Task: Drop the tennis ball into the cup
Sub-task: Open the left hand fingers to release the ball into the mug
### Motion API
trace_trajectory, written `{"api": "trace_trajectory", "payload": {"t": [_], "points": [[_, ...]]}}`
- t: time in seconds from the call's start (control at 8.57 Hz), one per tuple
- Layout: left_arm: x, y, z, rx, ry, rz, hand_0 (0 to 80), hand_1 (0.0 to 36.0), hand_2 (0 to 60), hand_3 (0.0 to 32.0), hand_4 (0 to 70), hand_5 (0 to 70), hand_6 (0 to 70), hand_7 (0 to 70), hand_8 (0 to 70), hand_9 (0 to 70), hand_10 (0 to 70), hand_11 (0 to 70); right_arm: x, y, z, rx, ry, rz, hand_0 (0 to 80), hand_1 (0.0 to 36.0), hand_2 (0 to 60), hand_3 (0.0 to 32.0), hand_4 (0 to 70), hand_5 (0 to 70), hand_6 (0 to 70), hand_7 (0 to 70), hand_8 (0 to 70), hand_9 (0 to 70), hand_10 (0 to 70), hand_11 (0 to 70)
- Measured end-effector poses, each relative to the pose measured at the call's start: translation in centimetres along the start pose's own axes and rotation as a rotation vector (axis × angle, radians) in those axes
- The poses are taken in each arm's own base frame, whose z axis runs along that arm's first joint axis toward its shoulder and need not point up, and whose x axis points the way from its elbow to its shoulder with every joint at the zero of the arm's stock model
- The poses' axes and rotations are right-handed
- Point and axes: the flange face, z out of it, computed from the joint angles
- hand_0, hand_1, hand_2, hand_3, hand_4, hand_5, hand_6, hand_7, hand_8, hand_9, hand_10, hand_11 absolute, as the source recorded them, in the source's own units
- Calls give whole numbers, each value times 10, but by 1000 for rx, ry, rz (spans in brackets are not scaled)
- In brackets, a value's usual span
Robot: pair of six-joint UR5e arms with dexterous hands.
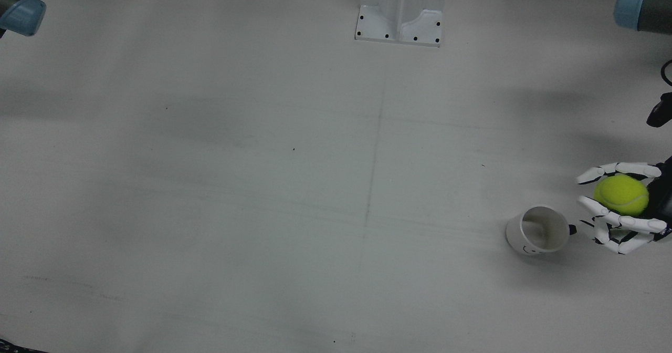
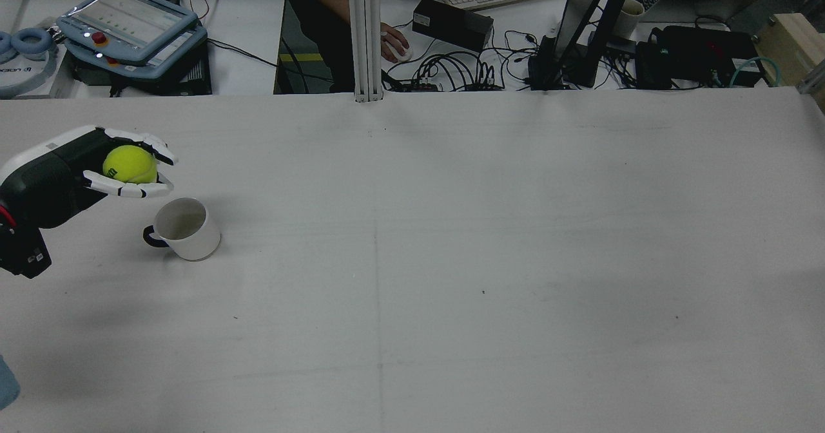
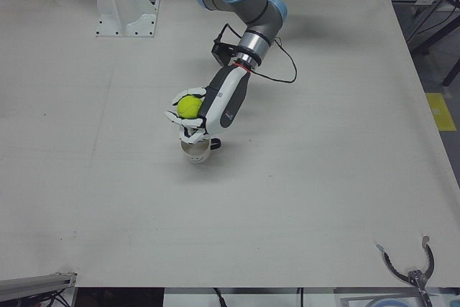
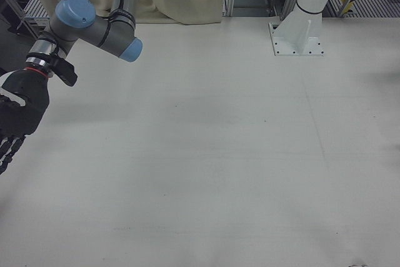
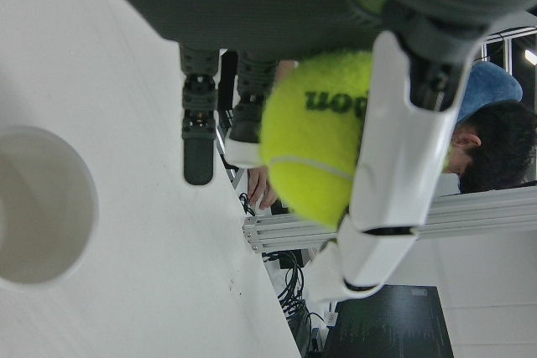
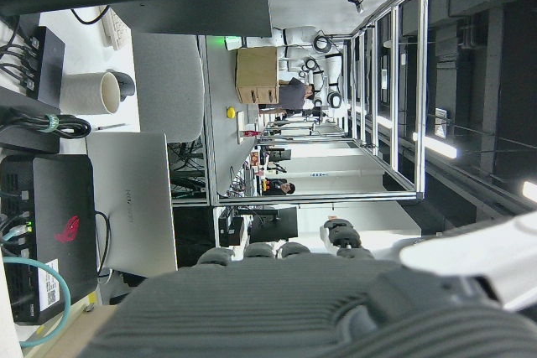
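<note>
light: even, overhead | shadows: soft, faint on table (image 1: pixel 262 185) | close hand views blurred

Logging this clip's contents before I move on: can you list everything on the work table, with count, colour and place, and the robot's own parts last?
Fuzzy yellow-green tennis ball: one, held in the left hand, beside the cup and not over its mouth.
White ceramic cup with a dark handle: one, upright, nothing in it, on the table's left side in the rear view.
White metal pedestal bracket: one, bolted at the table's robot-side edge.
White table: one, bare apart from these.
Left hand: black palm, white fingers, closed around the ball, raised off the table.
Right hand: black palm, white fingers, at the right-front view's left edge, only partly visible.
</note>
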Motion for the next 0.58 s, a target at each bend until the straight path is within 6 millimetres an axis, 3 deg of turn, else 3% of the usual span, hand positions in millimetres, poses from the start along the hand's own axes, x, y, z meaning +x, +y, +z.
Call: {"api": "trace_trajectory", "payload": {"t": [0.23, 0.35, 0.47, 0.58], "points": [[-5, 4, 3, -1, -3, -3, 706, 360, 600, 0, 700, 173, 227, 653, 526, 700, 248, 387, 0, 0, 0, 0, 0, 0, 0, 0, 0, 0, 0, 0, 0, 0, 0, 0, 0, 0], [-6, 4, 3, 1, -5, -4, 797, 360, 600, 0, 545, 159, 162, 436, 380, 557, 154, 256, 0, 0, 0, 0, 0, 0, 0, 0, 0, 0, 0, 0, 0, 0, 0, 0, 0, 0], [-6, 4, 2, 2, -6, -6, 800, 360, 600, 0, 370, 145, 98, 190, 193, 289, 82, 158, 0, 0, 0, -1, 0, 0, 0, 0, 0, 0, 0, 0, 0, 0, 0, 0, 0, 0], [-6, 3, 2, 6, -6, -7, 800, 360, 600, 0, 310, 138, 64, 53, 97, 141, 49, 113, 0, 1, 0, -1, 0, 0, 0, 0, 0, 0, 0, 0, 0, 0, 0, 0, 0, 0]]}}
